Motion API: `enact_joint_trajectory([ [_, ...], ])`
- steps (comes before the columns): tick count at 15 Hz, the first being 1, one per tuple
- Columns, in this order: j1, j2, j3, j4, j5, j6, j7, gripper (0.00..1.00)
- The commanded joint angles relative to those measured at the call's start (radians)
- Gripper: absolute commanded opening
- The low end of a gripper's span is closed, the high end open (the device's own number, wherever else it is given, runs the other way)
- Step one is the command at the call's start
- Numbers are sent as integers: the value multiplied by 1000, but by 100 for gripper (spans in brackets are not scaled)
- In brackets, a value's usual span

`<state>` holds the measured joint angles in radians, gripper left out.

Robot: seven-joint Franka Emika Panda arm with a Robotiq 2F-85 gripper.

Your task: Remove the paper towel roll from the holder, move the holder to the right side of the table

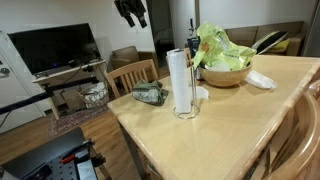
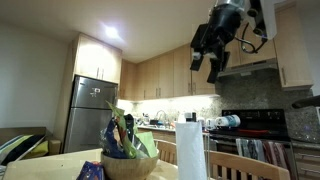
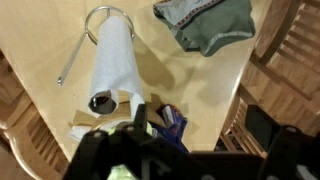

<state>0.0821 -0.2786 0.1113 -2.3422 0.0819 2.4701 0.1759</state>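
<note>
The gripper [image 2: 207,62] hangs high over the table [image 1: 230,125] and touches nothing. Seen from below against the kitchen cabinets [image 2: 150,75], its two dark fingers stand wide apart with only air between them. In the wrist view its dark body fills the near edge of the picture, looking straight down at the tabletop.

Well below it, the paper towel roll [image 1: 181,80] stands upright on the table, seated in the holder [image 1: 186,114]. The wire ring base lies around the foot of the roll, and the thin rod rises just beside the roll to a little below its top. From the wrist, the roll [image 3: 112,60] shows its hollow core at the near end and the ring of the holder [image 3: 110,8] at the far end.

Just right of the roll and a little farther back sits a wooden bowl [image 1: 226,72] heaped with crumpled green and blue bags. A crumpled white napkin [image 1: 260,80] lies to the right of the bowl. To the left of the roll, near the table's edge, lies a dark green cloth [image 1: 150,95], with a slatted wooden chair [image 1: 130,74] just beyond it. A television [image 1: 55,48] stands far off to the left
</note>
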Motion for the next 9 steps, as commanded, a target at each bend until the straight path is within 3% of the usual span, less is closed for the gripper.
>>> enact_joint_trajectory([
  [1, -79, 62, 46, 16, -172, 16, 197, 100],
  [4, -119, 103, 62, 33, -338, -11, 358, 100],
  [9, -126, 160, 46, 60, -486, 18, 493, 100],
])
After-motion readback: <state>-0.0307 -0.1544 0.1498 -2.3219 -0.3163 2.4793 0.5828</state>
